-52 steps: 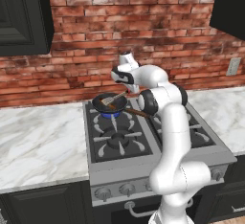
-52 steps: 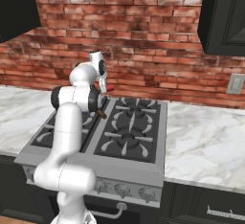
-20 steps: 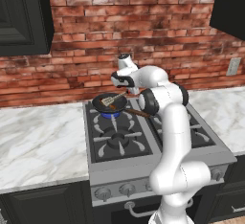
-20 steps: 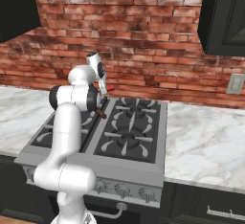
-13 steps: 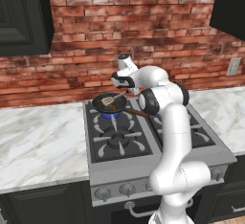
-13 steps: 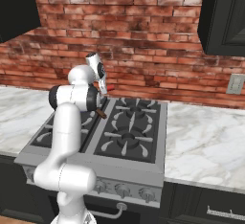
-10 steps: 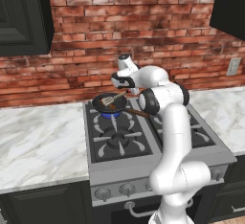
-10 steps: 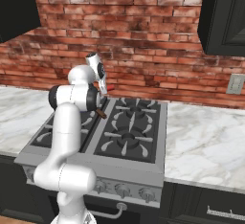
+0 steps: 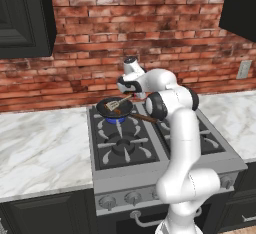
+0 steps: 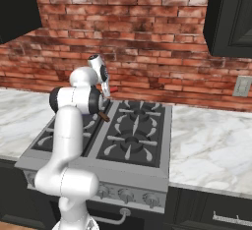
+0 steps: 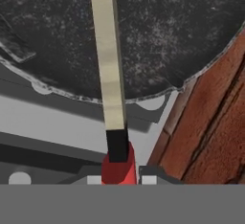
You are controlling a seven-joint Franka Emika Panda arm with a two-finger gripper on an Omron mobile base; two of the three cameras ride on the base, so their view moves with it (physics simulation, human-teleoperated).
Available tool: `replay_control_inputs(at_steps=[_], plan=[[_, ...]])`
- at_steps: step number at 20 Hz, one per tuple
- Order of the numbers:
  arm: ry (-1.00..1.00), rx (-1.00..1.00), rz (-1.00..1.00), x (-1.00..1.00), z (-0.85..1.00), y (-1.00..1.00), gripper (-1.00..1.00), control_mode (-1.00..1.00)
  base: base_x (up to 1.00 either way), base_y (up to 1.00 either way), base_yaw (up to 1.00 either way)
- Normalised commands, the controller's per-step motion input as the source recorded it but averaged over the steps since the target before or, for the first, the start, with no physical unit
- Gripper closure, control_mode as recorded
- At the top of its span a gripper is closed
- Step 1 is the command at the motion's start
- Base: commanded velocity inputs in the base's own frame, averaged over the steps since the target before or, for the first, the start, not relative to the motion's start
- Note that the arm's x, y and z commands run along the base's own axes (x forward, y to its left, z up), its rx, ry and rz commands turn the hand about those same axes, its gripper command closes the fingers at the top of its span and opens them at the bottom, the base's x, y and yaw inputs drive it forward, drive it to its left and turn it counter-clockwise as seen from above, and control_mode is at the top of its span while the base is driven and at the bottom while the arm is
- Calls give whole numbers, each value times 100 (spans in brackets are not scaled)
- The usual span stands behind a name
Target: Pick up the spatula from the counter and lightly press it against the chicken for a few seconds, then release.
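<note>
**Spatula clamped, blade out over the pan**

Your gripper point(image 11: 120, 179) is pinched tight on the spatula point(image 11: 109, 74). In the hand view the red grip sits squeezed between the two finger tips. Past it comes a short black collar, then the pale shaft, which crosses the rim of the pan point(image 11: 167, 36) and runs out over its dark, speckled floor.

In the left base view your arm reaches across to the back left burner of the stove point(image 9: 125, 153), with the hand low and just right of the pan. The spatula slopes down from the hand into the pan, and its far end shows pale against the black. At this size you cannot separate blade from chicken, so contact between them is not something you can read here.

A blue flame point(image 9: 116, 121) glows under the pan. The pan's wooden handle point(image 9: 148, 118) angles toward the front right, close by the arm's dark joint. In the right base view the red grip pokes out beside the hand, near the brick wall point(image 10: 147, 42).
</note>
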Motion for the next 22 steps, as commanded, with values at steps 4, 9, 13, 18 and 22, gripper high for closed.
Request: replay_control_inputs(at_steps=[4,9,13,18,22], plan=[[-3,0,0,-1,3,0,100,-100,0,0,0],[-6,2,0,-14,42,0,100,-100,0,0,0],[-6,8,0,-26,65,0,100,-100,0,0,0],[-14,4,0,-53,35,-1,100,-100,0,0,0],[-22,2,0,-74,4,0,100,-100,0,0,0]])
